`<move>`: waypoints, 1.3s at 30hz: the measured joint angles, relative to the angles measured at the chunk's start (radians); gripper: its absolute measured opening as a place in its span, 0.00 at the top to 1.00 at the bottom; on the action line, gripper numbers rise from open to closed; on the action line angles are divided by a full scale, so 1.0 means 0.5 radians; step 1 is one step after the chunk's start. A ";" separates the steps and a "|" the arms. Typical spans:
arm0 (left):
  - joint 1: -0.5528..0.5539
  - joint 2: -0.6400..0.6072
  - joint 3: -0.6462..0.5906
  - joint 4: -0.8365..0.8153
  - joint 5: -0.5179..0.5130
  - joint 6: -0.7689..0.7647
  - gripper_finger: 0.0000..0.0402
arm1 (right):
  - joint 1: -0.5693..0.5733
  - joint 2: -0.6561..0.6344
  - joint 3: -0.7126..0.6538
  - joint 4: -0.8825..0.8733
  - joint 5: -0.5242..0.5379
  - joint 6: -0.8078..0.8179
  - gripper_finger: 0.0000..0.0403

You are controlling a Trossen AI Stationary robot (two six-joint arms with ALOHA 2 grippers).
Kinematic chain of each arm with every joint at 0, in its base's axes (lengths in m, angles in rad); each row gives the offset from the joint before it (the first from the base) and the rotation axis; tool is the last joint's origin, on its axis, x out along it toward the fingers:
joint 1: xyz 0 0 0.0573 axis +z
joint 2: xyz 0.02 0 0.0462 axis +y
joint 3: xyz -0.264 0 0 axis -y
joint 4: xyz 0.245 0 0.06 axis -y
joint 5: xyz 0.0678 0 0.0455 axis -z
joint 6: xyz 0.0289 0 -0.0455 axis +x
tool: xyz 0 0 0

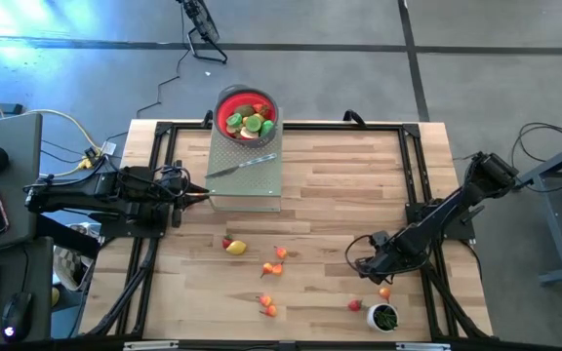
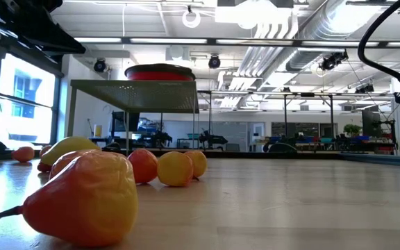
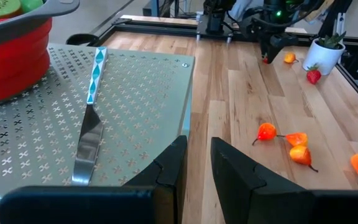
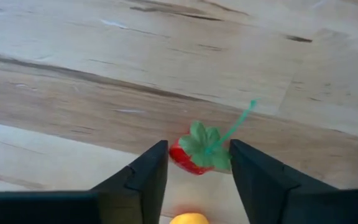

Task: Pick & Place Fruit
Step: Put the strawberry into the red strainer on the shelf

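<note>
the right gripper (image 4: 197, 171) stood with fingers apart around a light, hard-looking, likely slippery strawberry (image 4: 194, 157), at five o'clock on the table; best pinched across its body.

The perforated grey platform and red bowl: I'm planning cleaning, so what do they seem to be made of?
The perforated grey platform looks like matte painted sheet metal, going by its punched cross-shaped holes and thin flat edge. The red bowl looks like soft matte silicone with a stiffer grey rim, though it might be plastic.
</note>
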 joint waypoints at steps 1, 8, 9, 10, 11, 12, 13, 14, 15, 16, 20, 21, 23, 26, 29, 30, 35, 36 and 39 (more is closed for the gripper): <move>0.000 0.000 0.000 0.000 0.000 0.000 0.83 | 0.000 0.000 0.000 0.005 0.000 0.003 0.61; 0.000 -0.001 0.000 -0.032 0.000 0.000 0.83 | 0.000 -0.002 0.001 0.017 0.000 0.000 0.71; 0.000 -0.001 0.000 -0.033 0.000 -0.001 0.83 | 0.000 -0.002 0.001 0.018 0.002 -0.005 0.72; 0.000 0.000 0.000 -0.032 0.000 0.000 0.83 | 0.000 -0.003 0.001 0.019 0.003 -0.011 0.73; -0.001 0.000 0.000 -0.032 0.000 0.000 0.83 | 0.000 -0.003 0.001 0.022 0.003 -0.013 0.73; 0.000 0.000 0.000 -0.032 0.000 0.000 0.83 | 0.000 -0.003 0.001 0.026 0.004 -0.014 0.73; 0.000 0.000 0.000 -0.032 0.000 0.000 0.83 | 0.000 -0.003 0.001 0.034 0.005 -0.016 0.73; 0.000 0.000 0.000 -0.031 0.000 0.000 0.83 | 0.000 -0.003 0.001 0.046 0.006 -0.022 0.72; 0.000 0.000 0.000 -0.030 0.000 0.000 0.83 | 0.000 -0.003 0.001 0.063 0.007 -0.042 0.72; 0.000 0.000 0.000 -0.030 0.000 0.000 0.83 | 0.000 -0.003 0.001 0.089 0.007 -0.063 0.71; 0.000 0.000 0.000 -0.004 0.000 -0.001 0.83 | -0.005 -0.003 0.001 0.183 0.035 -0.160 0.72; 0.000 0.000 0.000 0.021 0.000 0.000 0.83 | -0.011 -0.003 0.001 0.207 0.050 -0.191 0.73; -0.001 -0.001 0.000 0.079 0.001 0.000 0.83 | -0.034 -0.003 0.001 0.243 0.067 -0.265 0.74; -0.001 0.000 0.000 0.165 0.006 0.000 0.83 | -0.091 -0.003 0.001 0.276 0.118 -0.415 0.73; 0.000 -0.001 0.000 0.240 0.006 0.000 0.83 | -0.177 -0.003 0.001 0.300 0.134 -0.617 0.72; 0.000 0.000 0.000 0.272 0.006 0.000 0.83 | -0.208 -0.003 0.001 0.308 0.135 -0.688 0.72; -0.001 0.000 0.000 0.387 0.005 0.000 0.83 | -0.406 -0.003 0.001 0.346 0.155 -1.108 0.73; 0.000 0.000 0.000 0.399 0.005 0.000 0.83 | -0.455 -0.003 0.001 0.366 0.165 -1.201 0.73; -0.001 -0.001 0.001 0.410 0.005 0.000 0.83 | -0.609 -0.003 0.001 0.457 0.203 -1.458 0.73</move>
